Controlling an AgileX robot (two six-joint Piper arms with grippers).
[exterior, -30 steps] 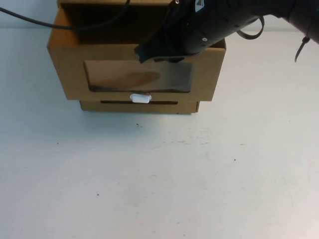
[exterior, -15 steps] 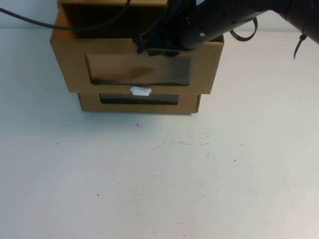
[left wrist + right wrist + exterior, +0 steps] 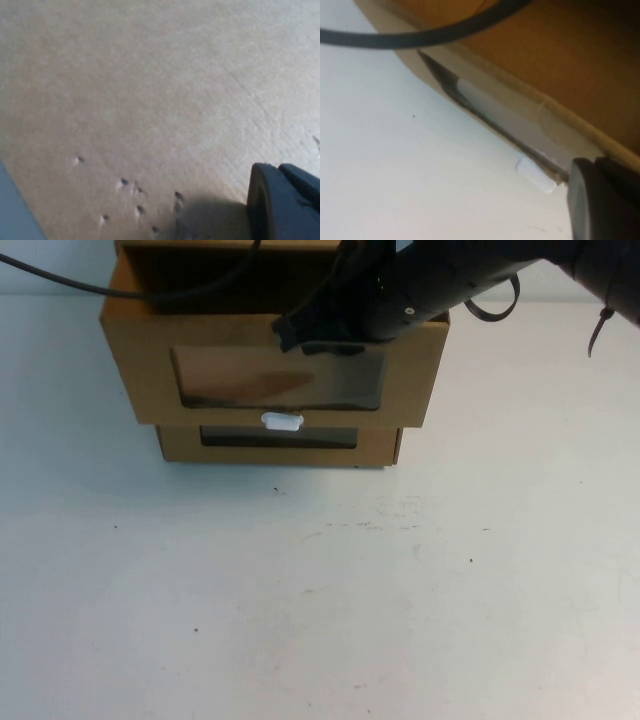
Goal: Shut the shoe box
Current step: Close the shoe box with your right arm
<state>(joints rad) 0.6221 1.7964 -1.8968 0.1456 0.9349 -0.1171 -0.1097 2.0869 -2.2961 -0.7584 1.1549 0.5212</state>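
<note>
My left pincer (image 3: 285, 200) hangs over plain cardboard (image 3: 150, 75), its gap unreadable. The shoe box (image 3: 270, 365), at the worktop's far edge, slid inward then stalled, not flush; my right pincer (image 3: 300, 335), gap unreadable, presses its front

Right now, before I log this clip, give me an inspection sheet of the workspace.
Surface: white table, small dark specks.
Job's things: shoe box with its drawer front still proud of the lower box; white tab under the window.
Clutter: second brown box beneath it.
Grippers: right gripper at the drawer's top front edge; left gripper near plain cardboard, seen in its wrist view only.
Cables: black cable across the box top.
Surroundings: nothing seen.
</note>
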